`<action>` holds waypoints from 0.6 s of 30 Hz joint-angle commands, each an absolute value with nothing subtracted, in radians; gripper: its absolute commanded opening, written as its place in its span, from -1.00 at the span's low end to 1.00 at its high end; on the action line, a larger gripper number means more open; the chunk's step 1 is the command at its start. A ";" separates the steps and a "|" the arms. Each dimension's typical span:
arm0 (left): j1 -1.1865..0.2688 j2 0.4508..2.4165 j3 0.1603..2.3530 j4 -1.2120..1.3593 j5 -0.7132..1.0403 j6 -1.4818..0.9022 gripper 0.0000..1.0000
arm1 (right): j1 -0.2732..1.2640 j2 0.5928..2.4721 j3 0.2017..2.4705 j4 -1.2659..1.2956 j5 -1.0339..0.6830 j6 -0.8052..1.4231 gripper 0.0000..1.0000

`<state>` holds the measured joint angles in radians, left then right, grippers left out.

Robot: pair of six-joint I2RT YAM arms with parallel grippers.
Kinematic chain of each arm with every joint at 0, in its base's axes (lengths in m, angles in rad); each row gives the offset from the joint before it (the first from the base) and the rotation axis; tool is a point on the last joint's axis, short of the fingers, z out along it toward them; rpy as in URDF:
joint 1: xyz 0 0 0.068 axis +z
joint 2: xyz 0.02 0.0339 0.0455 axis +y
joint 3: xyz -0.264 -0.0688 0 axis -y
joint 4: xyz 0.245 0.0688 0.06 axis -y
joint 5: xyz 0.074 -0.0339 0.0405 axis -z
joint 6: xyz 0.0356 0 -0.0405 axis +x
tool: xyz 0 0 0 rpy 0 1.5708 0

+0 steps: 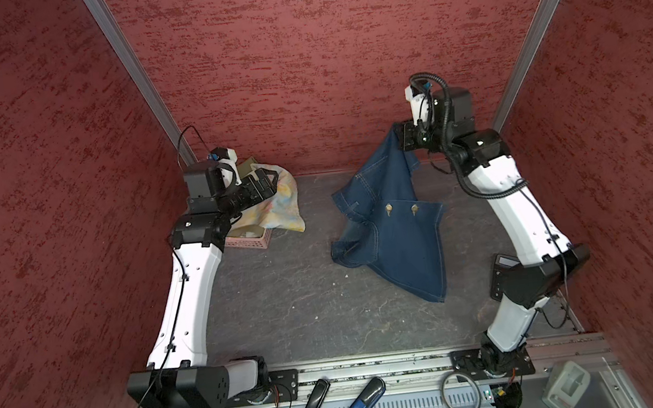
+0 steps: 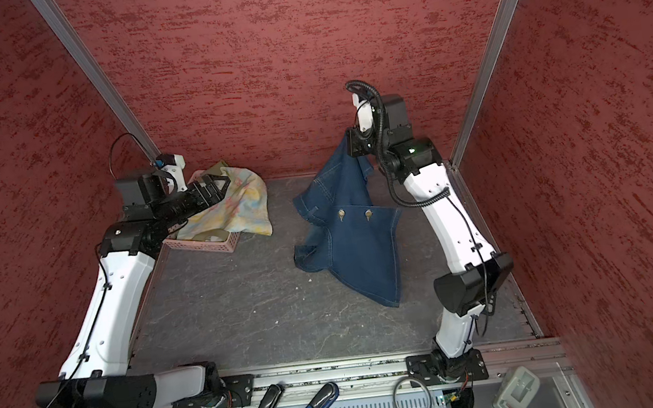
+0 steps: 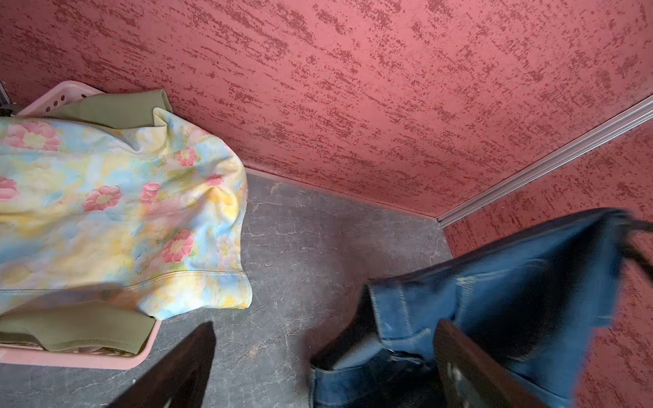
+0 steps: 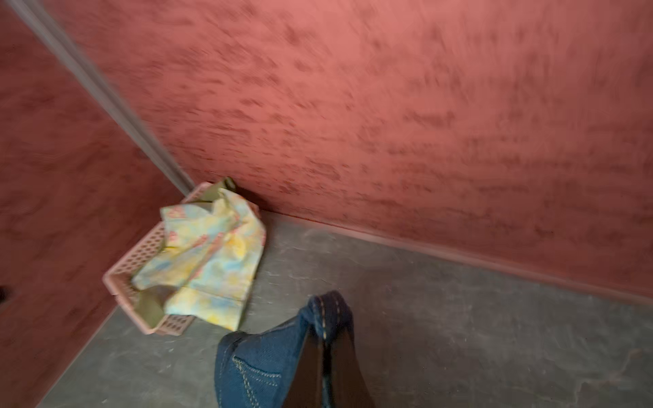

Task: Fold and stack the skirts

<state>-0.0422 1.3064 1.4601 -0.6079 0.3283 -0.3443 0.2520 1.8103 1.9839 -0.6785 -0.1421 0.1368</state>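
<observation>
Right gripper (image 1: 397, 135) is clamped on a corner of the denim skirt (image 1: 395, 239), which hangs with its hem on the table (image 1: 285, 301); left gripper (image 1: 270, 180) stands open by the floral skirt (image 1: 280, 202). That one and the olive skirt (image 3: 106, 109) lie in the basket (image 1: 247, 242), apparently unfolded. Nothing is folded or stacked yet.

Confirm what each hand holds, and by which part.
Right hand pinches the denim skirt by a bunched edge; the rest hangs down onto the table. Left hand is open, holding nothing.

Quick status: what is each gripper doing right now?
Left gripper: open, holding nothing.
Right gripper: shut on the denim skirt, holding one end raised.
</observation>
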 commanded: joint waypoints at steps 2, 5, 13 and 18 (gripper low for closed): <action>-0.096 1.332 1.394 -0.582 0.266 -0.343 0.94 | 0.188 1.929 1.809 -0.525 -0.140 0.184 -0.09; -0.173 1.361 1.371 -0.600 0.193 -0.313 0.94 | 0.188 1.926 1.771 -0.507 -0.078 0.189 0.70; -0.376 1.498 1.281 -0.621 0.115 -0.291 0.85 | 0.188 1.534 1.339 -0.420 -0.007 0.306 0.87; -0.433 1.619 1.265 -0.600 0.136 -0.297 0.63 | 0.192 1.330 1.098 -0.467 -0.027 0.401 0.82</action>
<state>-0.4145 1.5784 1.2743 -0.6121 0.1501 -0.3019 0.1890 1.3457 1.2205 -0.4335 -0.0475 0.3119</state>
